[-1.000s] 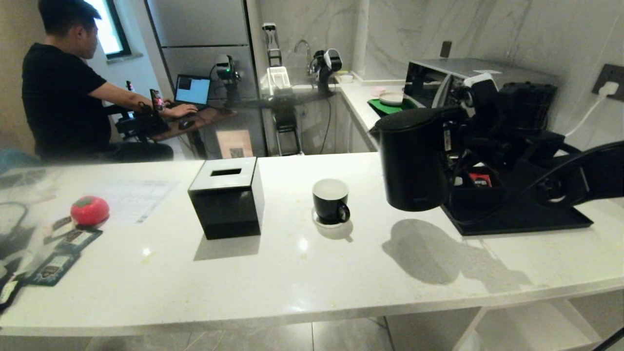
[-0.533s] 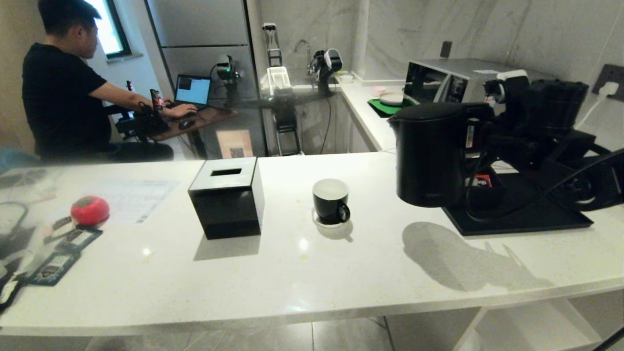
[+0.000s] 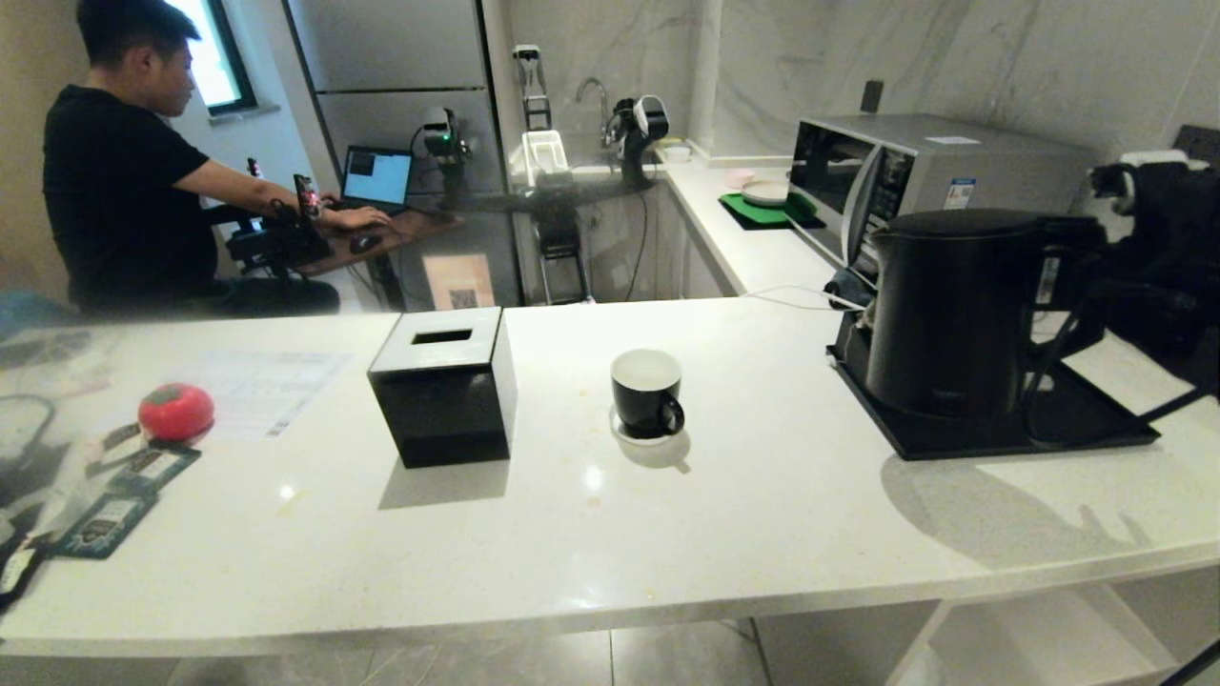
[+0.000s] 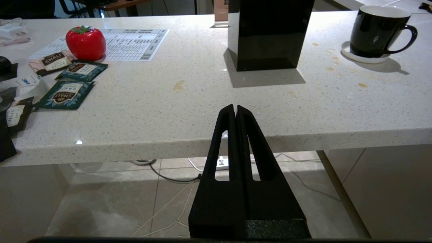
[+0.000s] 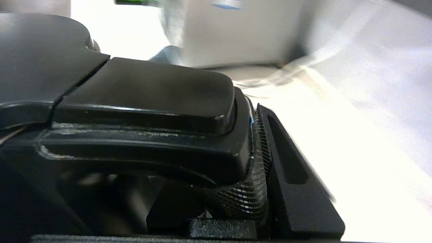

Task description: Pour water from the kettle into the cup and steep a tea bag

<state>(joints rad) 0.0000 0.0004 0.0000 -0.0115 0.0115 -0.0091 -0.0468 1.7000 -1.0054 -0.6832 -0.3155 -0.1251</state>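
While our right gripper (image 5: pixel 249 158) has its fingers clamped on the handle of the kettle (image 3: pixel 953 314), the kettle stands upright over the black tray (image 3: pixel 1096 433) at the right of the tabletop (image 3: pixel 762 514). We see the cup (image 3: pixel 646 391) on its saucer (image 3: pixel 624 431), well apart from the kettle, beside the tissue box (image 3: pixel 443 386). Our left gripper (image 4: pixel 235 111) hangs before the tabletop edge, fingers pressed together and empty.

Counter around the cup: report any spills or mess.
Small brownish drip stains dot the white counter beside the cup and its saucer, with another smear nearer the tissue box. Nothing looks tipped.
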